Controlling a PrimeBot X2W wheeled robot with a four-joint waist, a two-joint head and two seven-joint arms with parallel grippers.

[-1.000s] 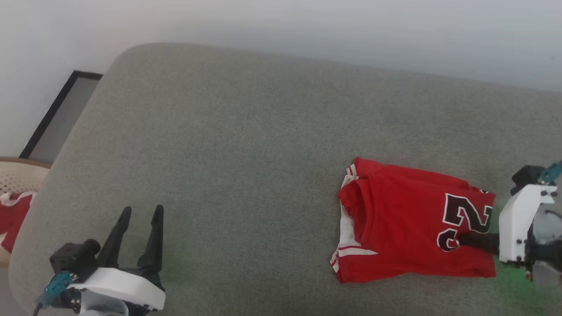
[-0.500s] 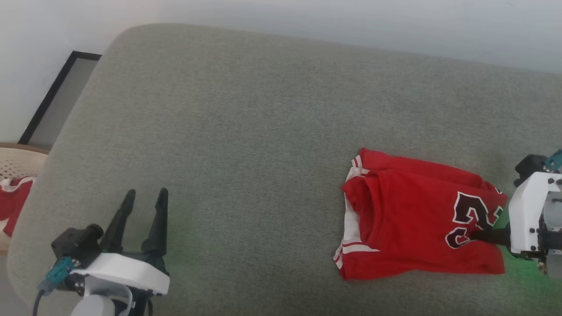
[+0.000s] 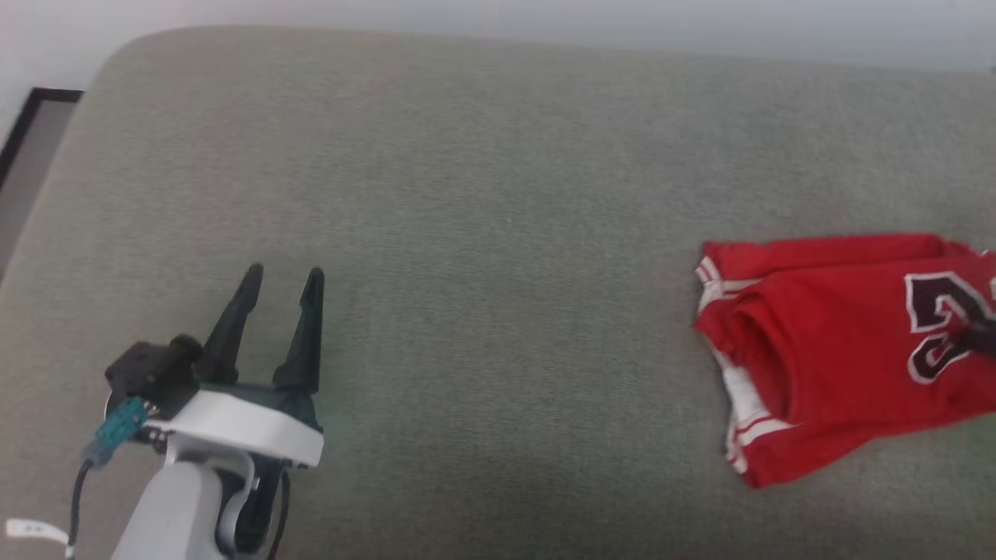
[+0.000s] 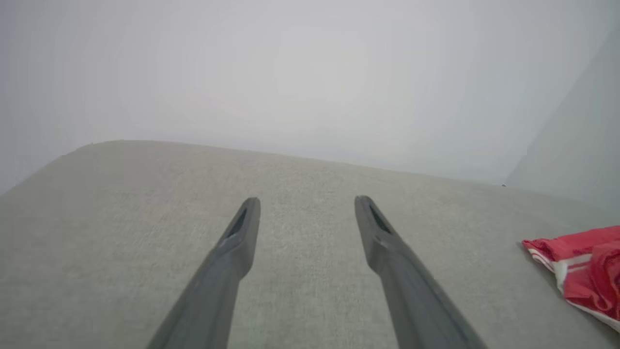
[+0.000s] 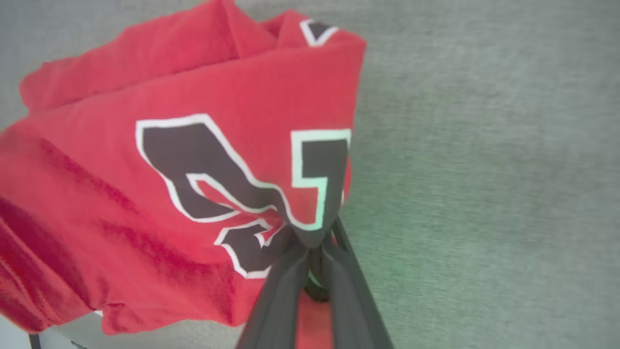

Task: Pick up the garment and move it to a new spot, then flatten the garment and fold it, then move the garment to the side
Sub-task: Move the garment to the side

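1. we see the red jersey shirt [image 3: 840,350], with white striped trim and black, white-outlined numerals. it lies folded on the padded grey-green fabric surface [image 3: 498,194], far over on the robot's right, and runs off the right edge of the head view.
2. what has changed: a second ago the right arm's fingers stood spread at the numeral print. now the right end effector [image 5: 315,245] is closed tight, with a pinch of the printed cloth gathered between its two dark fingers [image 5: 281,291]. in the right wrist view the fabric puckers toward that grip.
3. the head view has swung since then, so the shirt sitting further right in the frame is at least partly the camera's doing. we cannot tell from it whether the shirt has slid yet.
4. the left end effector [image 3: 284,276] has stayed as it was, fingers fully apart and holding nothing. it is over bare fabric, well apart from the shirt, whose striped edge [image 4: 581,271] shows at the right of the left wrist view.
5. what this means: with the shirt already folded and the grip now made, we judge the last step, moving it to the side, is just starting.
6. the risk we see is that a single pinch near one edge may take only the upper layers. a drag could then pull the fold open or leave the far, striped end trailing. a low, steady pull along the surface looks safer than a high lift.
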